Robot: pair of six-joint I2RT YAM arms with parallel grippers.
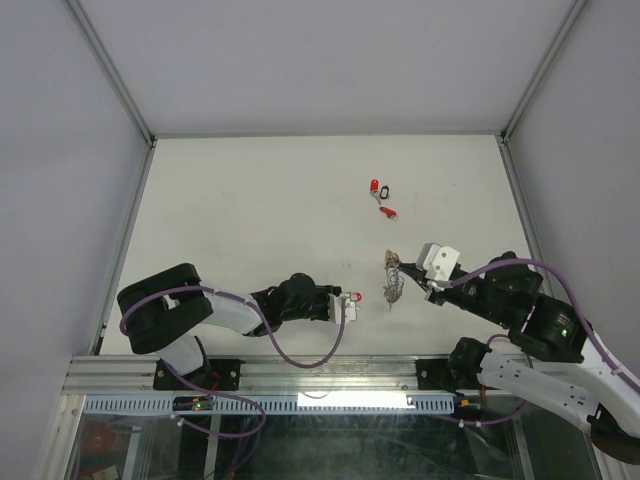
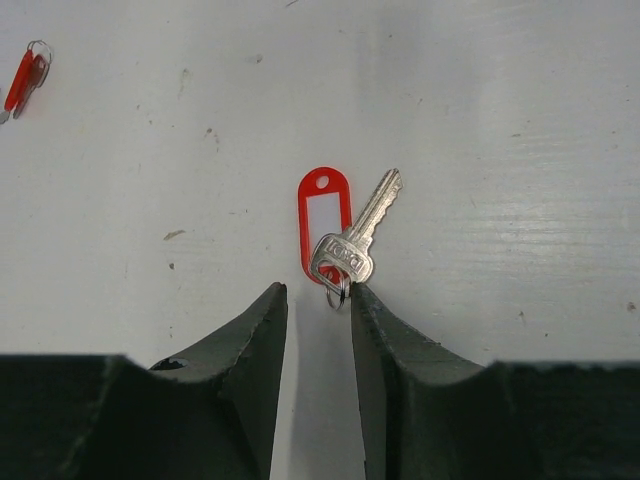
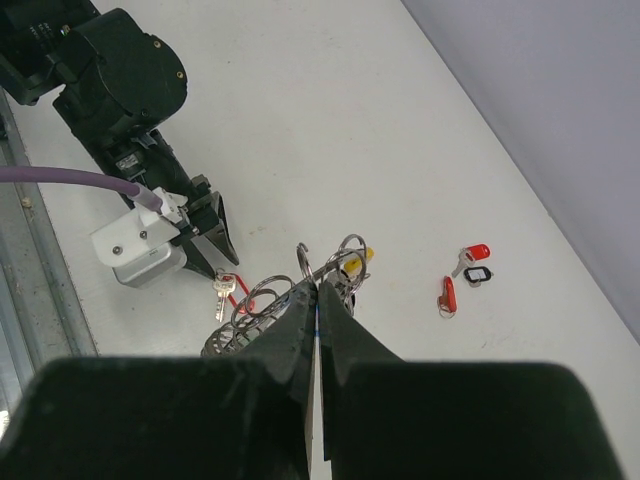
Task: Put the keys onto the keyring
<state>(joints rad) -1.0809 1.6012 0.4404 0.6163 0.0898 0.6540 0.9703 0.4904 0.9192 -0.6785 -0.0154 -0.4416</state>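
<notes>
Reaching across the overhead view, the left gripper (image 1: 346,306) lies low over the white table (image 1: 250,200), its tips at a red-tagged key (image 1: 351,297). Well to the right, the right gripper (image 1: 404,277) pinches the keyring (image 1: 392,280), a tangle of wire loops. Three more tagged keys (image 1: 375,187), two red and one black, lie farther back.

The left wrist view shows the jaws narrow but apart. The key's small split ring (image 2: 339,291) sits in the gap at the tips, with key and tag flat just beyond.

In the right wrist view the fingers press together on the keyring's loops, and a yellow piece (image 3: 356,262) shows behind them.
</notes>
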